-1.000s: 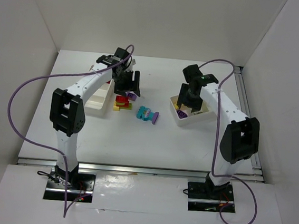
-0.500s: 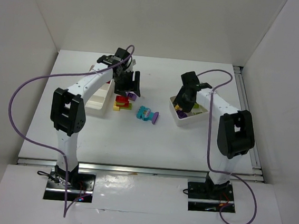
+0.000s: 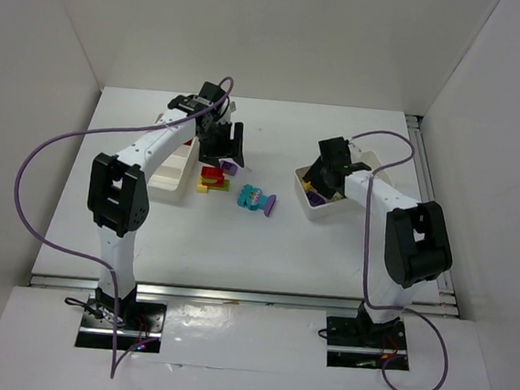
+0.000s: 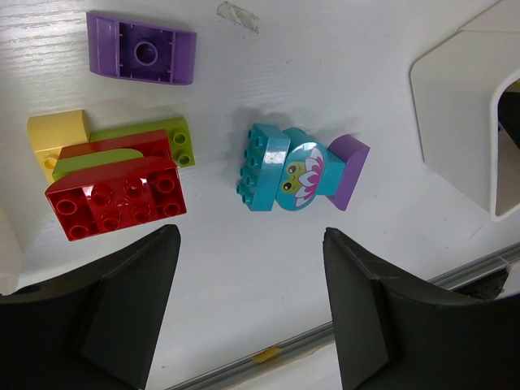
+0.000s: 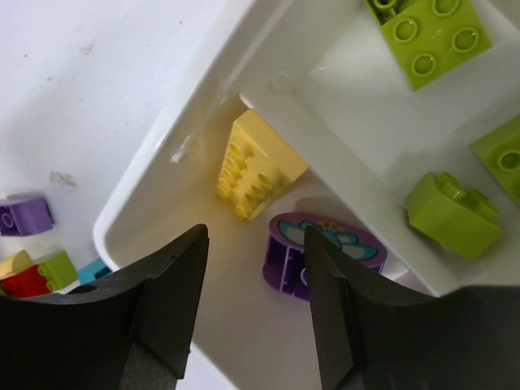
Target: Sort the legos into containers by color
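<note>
My left gripper [image 3: 224, 147] is open and empty, hovering above loose legos on the table. In the left wrist view my left gripper [image 4: 252, 313] has a red brick [image 4: 114, 197], a lime brick [image 4: 175, 140], a yellow brick [image 4: 58, 134], a purple brick [image 4: 142, 58] and a cyan-and-purple piece [image 4: 296, 171] ahead of it. My right gripper [image 5: 256, 309] is open and empty over the right tray [image 5: 203, 130]. Its end compartment holds a yellow brick [image 5: 256, 166] and a purple flower piece [image 5: 321, 244]. The adjoining compartment holds lime bricks [image 5: 451, 215].
The left tray [image 3: 174, 176] stands left of the brick pile [image 3: 214, 179]. The right tray [image 3: 307, 207] is at the table's right. The cyan piece [image 3: 256, 199] lies between the trays. White walls enclose the table.
My right arm has swung and lowered its elbow while its gripper stays above the right tray's end compartment. The left arm and the loose bricks have not moved.
</note>
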`<state>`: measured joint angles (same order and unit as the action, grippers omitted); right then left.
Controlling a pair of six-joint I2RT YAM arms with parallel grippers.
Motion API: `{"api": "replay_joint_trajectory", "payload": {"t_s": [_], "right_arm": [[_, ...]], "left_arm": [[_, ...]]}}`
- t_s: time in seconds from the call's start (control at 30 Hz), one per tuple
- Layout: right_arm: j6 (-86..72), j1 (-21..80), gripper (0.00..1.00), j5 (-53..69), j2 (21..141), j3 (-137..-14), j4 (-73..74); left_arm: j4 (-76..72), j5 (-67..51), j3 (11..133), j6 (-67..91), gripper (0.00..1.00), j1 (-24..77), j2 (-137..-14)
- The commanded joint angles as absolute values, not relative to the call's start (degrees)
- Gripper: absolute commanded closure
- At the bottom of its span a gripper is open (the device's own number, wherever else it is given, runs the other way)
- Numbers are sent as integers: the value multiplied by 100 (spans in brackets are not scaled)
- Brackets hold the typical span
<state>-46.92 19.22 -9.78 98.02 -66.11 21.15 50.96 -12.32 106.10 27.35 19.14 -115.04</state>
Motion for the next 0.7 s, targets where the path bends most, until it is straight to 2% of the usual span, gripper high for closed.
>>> {"api": "replay_joint_trajectory", "payload": {"t_s": [0.0,0.23,0.43,0.47,0.67], "right_arm": [[-4852,1890,43,-1354,9466,-6285,1302],[-4852,1942,50,-1581,9466,-6021,738],[-4685,1995,51,-1582,9606,-5889,168],[-4685,1995,53,-1582,9606,-5958,167],[-4632,1995,84,-1714,9590,-6073,237]], "left_arm": [[5098,-1257,10854,2751,18,1872,-11558],[5098,-1362,10907,2751,18,1872,-11610],[5098,-1362,10907,2698,18,1872,-11610],[5098,-1362,10907,2698,18,1872,-11663],[5098,-1415,10907,2698,18,1872,-11663]]}}
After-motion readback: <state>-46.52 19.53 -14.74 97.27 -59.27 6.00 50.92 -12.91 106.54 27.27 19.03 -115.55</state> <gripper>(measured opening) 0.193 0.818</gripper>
